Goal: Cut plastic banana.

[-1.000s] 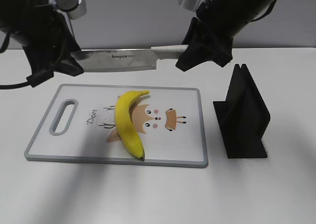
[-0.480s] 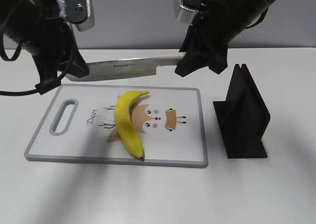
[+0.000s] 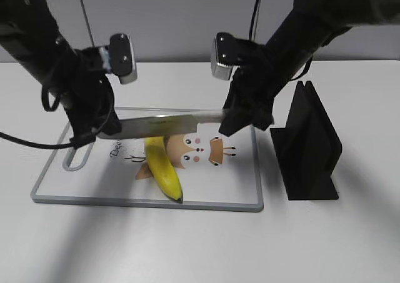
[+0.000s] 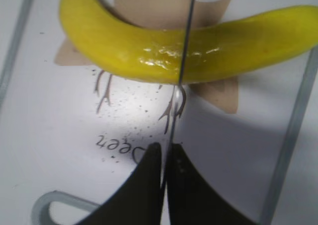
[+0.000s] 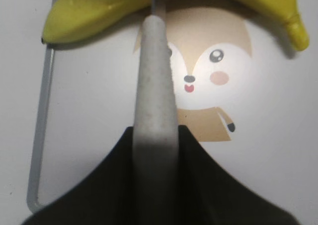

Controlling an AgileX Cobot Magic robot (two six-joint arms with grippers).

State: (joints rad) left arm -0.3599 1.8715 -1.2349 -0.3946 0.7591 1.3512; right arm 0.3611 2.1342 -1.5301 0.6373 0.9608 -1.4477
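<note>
The right gripper (image 3: 240, 117) was clamped on the pale handle of the knife (image 3: 164, 125), and the left gripper (image 3: 100, 128) was pinched shut on the far end of the blade, so the two arms carried the knife level between them. The plastic banana (image 3: 164, 167) lay on the cutting board (image 3: 240, 198) directly beneath the blade, roughly midway between the two grippers and crosswise to the knife. In the left wrist view the edge ran as a thin line out from the closed fingers (image 4: 149, 185) across the banana's (image 4: 164, 51) middle; whether it already touched the skin could not be told. In the right wrist view the handle (image 5: 155, 101) reached forward from the gripper to the banana (image 5: 169, 1). To do the cut well, both arms would probably need to descend at the same rate, keeping the blade level and square to the fruit, since uneven pressure could roll the glossy, curved banana sideways or twist the thin blade in the left gripper's pinch.
</note>
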